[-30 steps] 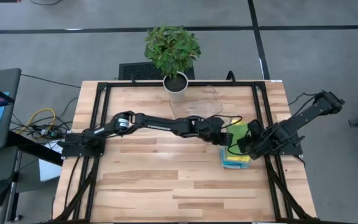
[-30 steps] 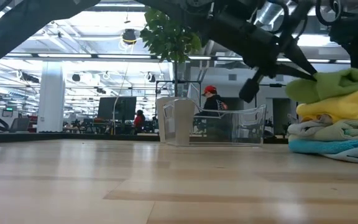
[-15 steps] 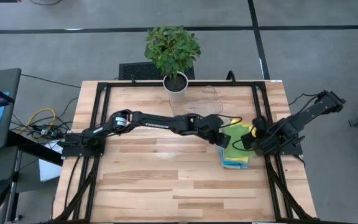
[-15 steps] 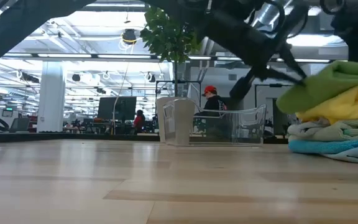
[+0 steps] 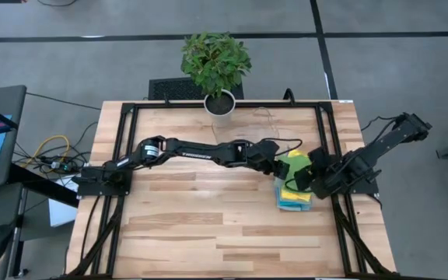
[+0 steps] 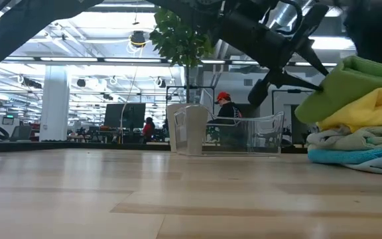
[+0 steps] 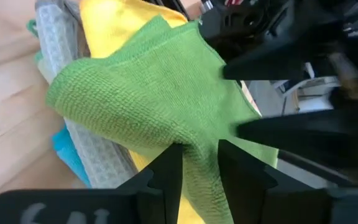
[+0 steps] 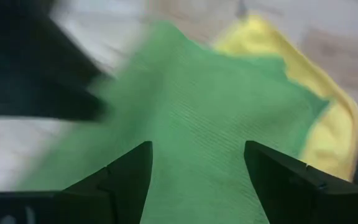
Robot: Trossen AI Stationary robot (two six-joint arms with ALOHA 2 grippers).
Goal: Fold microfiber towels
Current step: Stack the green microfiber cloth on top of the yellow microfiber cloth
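A stack of microfiber towels (image 5: pixel 294 190) lies at the table's right: blue (image 6: pixel 350 159) at the bottom, light grey (image 6: pixel 350 139), yellow (image 6: pixel 370 109), and a humped green towel (image 6: pixel 357 83) on top. My left gripper (image 7: pixel 199 152) reaches across the table to the stack's left side (image 5: pixel 280 165). Its fingers stand a narrow gap apart, with a ridge of the green towel (image 7: pixel 166 106) between them. My right gripper (image 8: pixel 197 162) hangs open above the green towel's right part (image 5: pixel 309 177), touching nothing. My left gripper comes at the green towel slanting down from the table's left, and a ridge of the cloth (image 7: pixel 197 171) runs into the gap between its fingers. Whether the fingers touch it, I cannot tell. The towel rests on the yellow one.
A clear plastic tray (image 6: pixel 231 133) and a potted plant (image 5: pixel 216 70) stand at the table's far edge. The bare wooden table (image 5: pixel 193 218) stretches left of and nearer than the stack. A person in a red cap (image 6: pixel 225 106) shows in the room behind.
The green towel has bunched into a taller hump on the stack, and its left edge now droops lower over the yellow towel. My right gripper drew back a little toward the table's right edge, then came back over the stack.
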